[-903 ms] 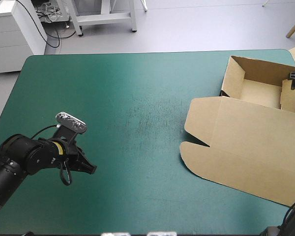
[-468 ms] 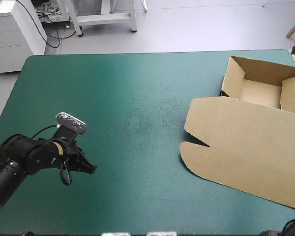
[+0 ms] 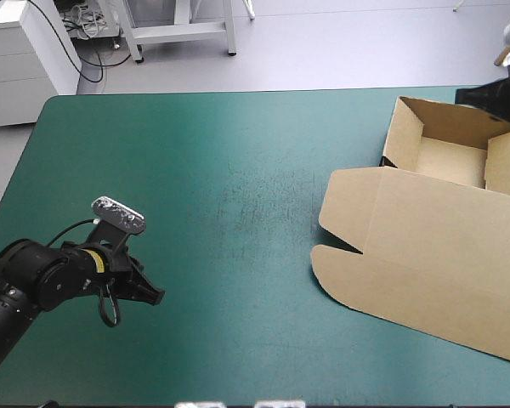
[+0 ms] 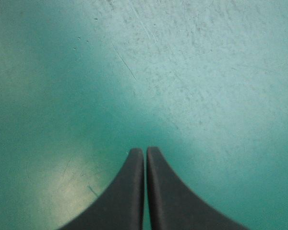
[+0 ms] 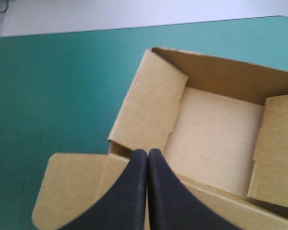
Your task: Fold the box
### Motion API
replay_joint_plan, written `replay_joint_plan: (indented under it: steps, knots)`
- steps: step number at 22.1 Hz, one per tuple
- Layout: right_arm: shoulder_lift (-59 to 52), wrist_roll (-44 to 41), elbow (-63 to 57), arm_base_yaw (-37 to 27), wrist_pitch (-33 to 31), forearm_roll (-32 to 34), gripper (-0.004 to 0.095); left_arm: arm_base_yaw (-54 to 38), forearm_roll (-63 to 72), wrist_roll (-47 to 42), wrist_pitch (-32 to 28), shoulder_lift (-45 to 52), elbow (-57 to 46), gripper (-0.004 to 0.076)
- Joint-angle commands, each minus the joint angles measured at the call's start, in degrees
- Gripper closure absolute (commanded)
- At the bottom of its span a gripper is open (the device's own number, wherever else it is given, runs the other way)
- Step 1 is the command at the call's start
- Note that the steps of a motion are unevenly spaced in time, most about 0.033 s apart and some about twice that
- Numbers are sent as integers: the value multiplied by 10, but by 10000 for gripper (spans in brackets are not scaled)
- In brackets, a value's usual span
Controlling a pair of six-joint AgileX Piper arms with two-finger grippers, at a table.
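L pincer (image 3: 155, 294) is nearest me, low over the front-left of the teal-green tabletop (image 3: 238, 153). Its black fingers are pressed together w/ nothing in them, well apart from the box (image 3: 391, 212). The box is on the right side: lid panel (image 3: 433, 272) flat toward me, tray (image 3: 446, 161) beyond it by the far-right corner, walls up. R pincer (image 5: 147, 152) hangs above the tray's near wall, fingers likewise closed, empty. My read: walls are raised and tucked, and the inner flap (image 3: 506, 166) toward the right edge looks not fully seated. Next move prob needs R pincer drawn back to the front-right w/o shoving the tray.
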State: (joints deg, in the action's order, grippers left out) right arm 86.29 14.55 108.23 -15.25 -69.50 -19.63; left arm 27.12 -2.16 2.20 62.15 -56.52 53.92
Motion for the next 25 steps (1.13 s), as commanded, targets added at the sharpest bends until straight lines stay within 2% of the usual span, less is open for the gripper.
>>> replay_joint_plan:
  steps: [1, 8, 10, 14, 19, 25]
  knots:
    - [-68, 29, -60, 52, 25, -13, 928, 5, 4, -8, -22, 40, -6, 731]
    - [-169, 56, -252, 162, 29, 2, 927, 5, 14, -30, -56, 134, -85, 731]
    - [-213, 66, -352, 190, 51, 20, 928, 5, 27, -30, -70, 175, -124, 731]
    - [-311, 66, -530, 202, 118, 51, 928, 5, 30, -29, -85, 237, -186, 731]
    - [-440, 66, -712, 202, 177, 64, 928, 5, 44, -27, -89, 251, -226, 731]
    - [-560, 65, -789, 202, 205, 64, 928, 5, 48, -22, -108, 251, -236, 731]
